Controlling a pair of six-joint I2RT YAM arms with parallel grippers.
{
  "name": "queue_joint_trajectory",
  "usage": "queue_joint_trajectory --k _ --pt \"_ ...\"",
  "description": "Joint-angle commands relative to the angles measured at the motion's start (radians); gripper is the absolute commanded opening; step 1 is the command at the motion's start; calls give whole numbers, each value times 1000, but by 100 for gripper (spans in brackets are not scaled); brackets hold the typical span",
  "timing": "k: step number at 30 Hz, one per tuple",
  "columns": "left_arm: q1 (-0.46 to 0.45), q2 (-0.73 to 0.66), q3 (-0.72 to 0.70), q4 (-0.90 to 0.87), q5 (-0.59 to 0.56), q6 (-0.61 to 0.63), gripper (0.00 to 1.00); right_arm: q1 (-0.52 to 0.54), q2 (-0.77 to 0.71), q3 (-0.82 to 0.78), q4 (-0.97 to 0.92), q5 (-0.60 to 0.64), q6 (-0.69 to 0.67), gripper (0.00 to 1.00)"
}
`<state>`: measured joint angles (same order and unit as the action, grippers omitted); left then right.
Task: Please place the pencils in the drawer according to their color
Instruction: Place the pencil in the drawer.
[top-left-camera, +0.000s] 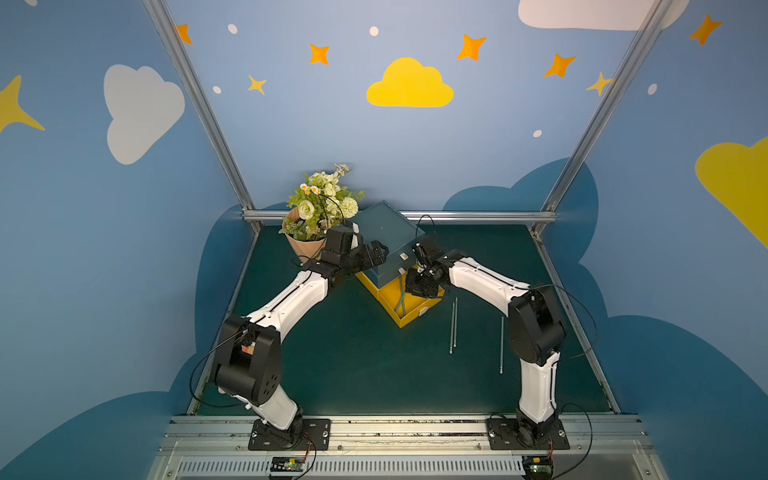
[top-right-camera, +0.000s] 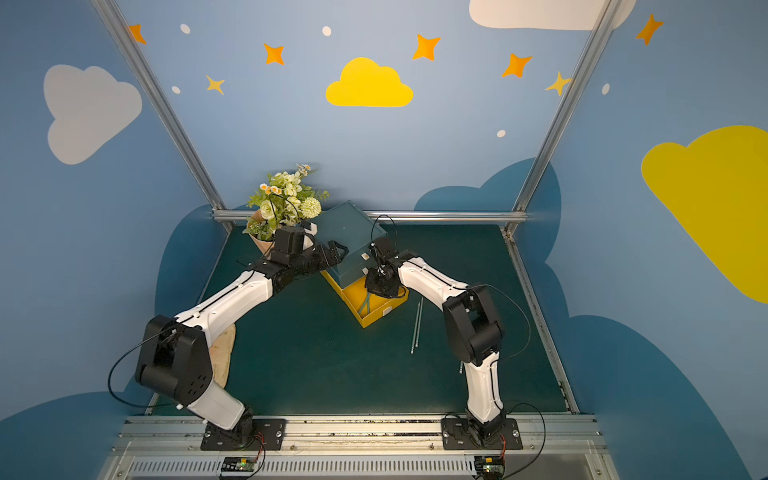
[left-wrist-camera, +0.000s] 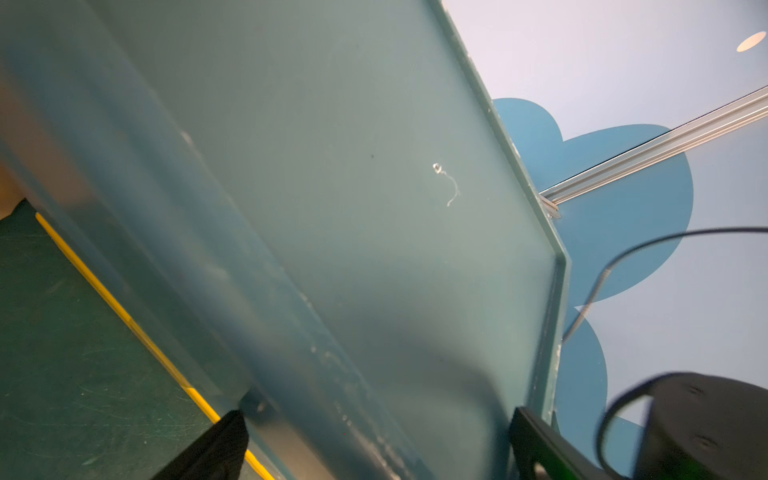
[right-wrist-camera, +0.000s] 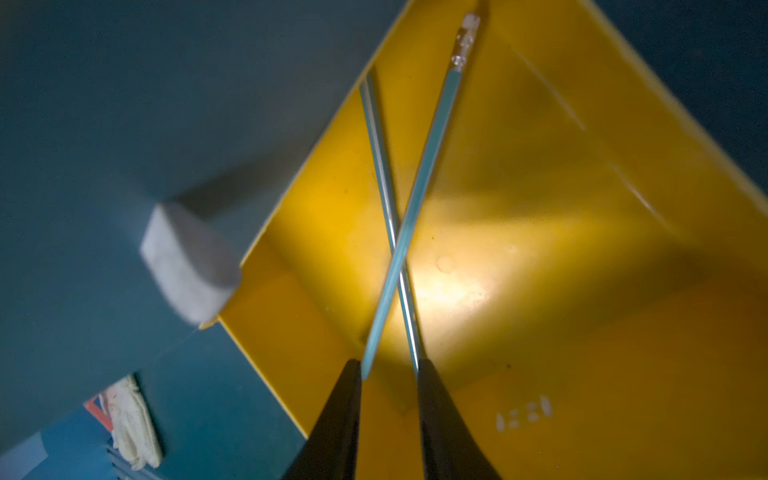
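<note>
The teal cabinet (top-left-camera: 384, 226) (top-right-camera: 347, 226) stands at the back of the mat with its yellow bottom drawer (top-left-camera: 415, 318) (top-right-camera: 376, 318) (right-wrist-camera: 561, 124) pulled out. Two pale grey-blue pencils (right-wrist-camera: 419, 187) lie crossed on the drawer floor, also seen in a top view (top-left-camera: 401, 301). My right gripper (right-wrist-camera: 388, 368) (top-left-camera: 417, 289) hangs over the drawer, open, with a pencil end by each fingertip. Three more pale pencils lie on the mat, a pair (top-left-camera: 453, 326) (top-right-camera: 417, 326) and a single one (top-left-camera: 502, 345). My left gripper (left-wrist-camera: 378, 415) (top-left-camera: 379, 253) stands open against the cabinet (left-wrist-camera: 332, 166), fingers wide on either side of its edge.
A flower bouquet in a paper cone (top-left-camera: 320, 208) stands at the back left, next to the cabinet. White handles (top-left-camera: 402, 257) (right-wrist-camera: 187, 266) mark the closed teal drawers above the yellow one. A pale cloth item (top-right-camera: 222, 357) lies at the mat's left edge behind the left arm.
</note>
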<state>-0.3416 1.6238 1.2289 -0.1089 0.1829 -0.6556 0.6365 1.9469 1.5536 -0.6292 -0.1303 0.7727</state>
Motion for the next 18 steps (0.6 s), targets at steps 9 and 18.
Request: queue_joint_trajectory --k 9,18 --pt "-14 41 -37 -127 -10 31 100 -29 -345 -341 -52 137 -46 36" --pt "-14 42 -32 -137 -10 38 100 -44 -362 -501 -50 162 -26 35"
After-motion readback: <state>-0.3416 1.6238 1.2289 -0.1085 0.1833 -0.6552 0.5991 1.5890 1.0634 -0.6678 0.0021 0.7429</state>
